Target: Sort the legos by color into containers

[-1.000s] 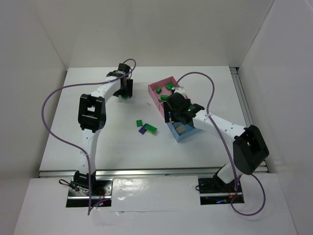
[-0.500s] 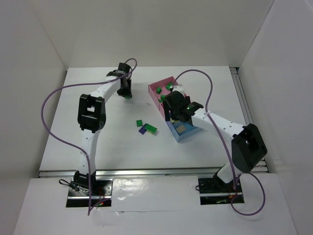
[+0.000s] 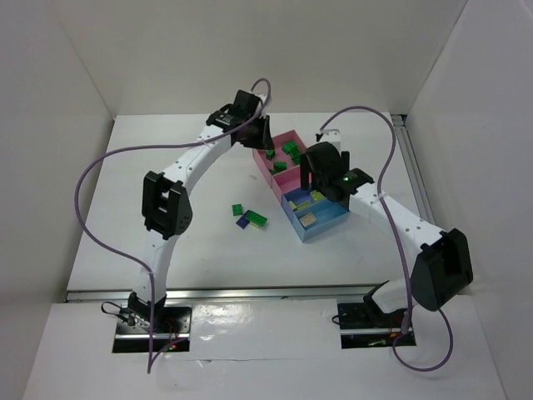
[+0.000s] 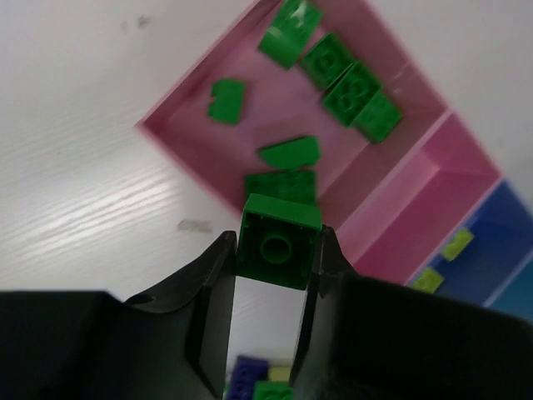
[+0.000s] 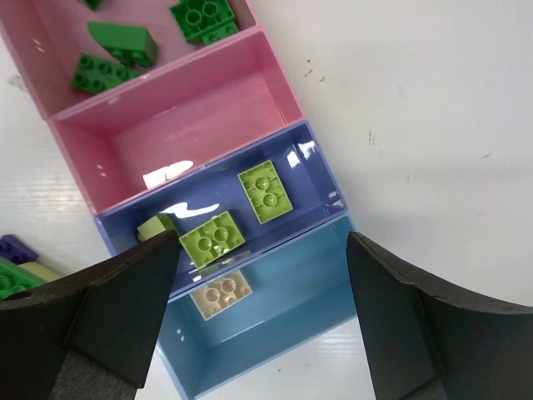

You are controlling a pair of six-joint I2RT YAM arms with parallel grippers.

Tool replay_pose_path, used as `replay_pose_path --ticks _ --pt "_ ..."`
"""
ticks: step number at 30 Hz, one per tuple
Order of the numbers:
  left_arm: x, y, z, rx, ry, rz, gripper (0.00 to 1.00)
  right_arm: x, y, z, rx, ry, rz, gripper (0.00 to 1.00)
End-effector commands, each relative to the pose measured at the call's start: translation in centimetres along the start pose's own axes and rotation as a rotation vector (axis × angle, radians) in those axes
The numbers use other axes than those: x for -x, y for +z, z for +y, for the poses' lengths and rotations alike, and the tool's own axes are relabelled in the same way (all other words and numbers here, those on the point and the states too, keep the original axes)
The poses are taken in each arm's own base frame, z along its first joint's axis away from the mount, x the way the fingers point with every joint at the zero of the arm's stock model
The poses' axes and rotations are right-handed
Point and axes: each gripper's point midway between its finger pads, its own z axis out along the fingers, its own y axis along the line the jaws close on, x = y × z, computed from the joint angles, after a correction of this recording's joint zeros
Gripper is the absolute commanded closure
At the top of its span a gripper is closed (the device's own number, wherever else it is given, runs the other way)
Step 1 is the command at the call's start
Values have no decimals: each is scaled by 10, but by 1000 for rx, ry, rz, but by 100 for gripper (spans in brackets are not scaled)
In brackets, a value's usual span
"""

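My left gripper [image 3: 259,138] is shut on a dark green lego [image 4: 277,242] and hangs over the near-left edge of the far pink container [image 4: 266,117], which holds several dark green legos [image 4: 350,87]. My right gripper [image 3: 321,178] stands open above the row of containers [image 3: 321,231], nothing between its fingers [image 5: 133,292]. The second pink box [image 5: 208,108] is bare. In the periwinkle box lie yellow-green legos [image 5: 265,192]; a cream lego [image 5: 221,292] lies in the light blue box.
Four loose legos lie on the white table left of the boxes: a green one [image 3: 237,209], a purple one [image 3: 243,222], another green one [image 3: 256,219] and a yellowish one. White walls stand on three sides. Purple cables arch over both arms.
My left gripper shut on the dark green lego at the back of the table and carried it right to the far pink box. The right gripper drew back and right, still open.
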Motion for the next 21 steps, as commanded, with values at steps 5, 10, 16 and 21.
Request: replay_pose_path --ticks 5,10,16,21 --pt "31 31 -40 -151 -132 -57 15 23 -21 -8 43 104 -65 12" --pt "48 -5 -48 -153 -129 -125 8 6 -24 20 219 57 -9 12" --pt "24 -72 -21 -53 -180 -122 13 -5 -30 88 449 -69 10 12" --pt "-29 -111 66 225 -370 -81 17 -11 -36 157 556 -147 34 12"
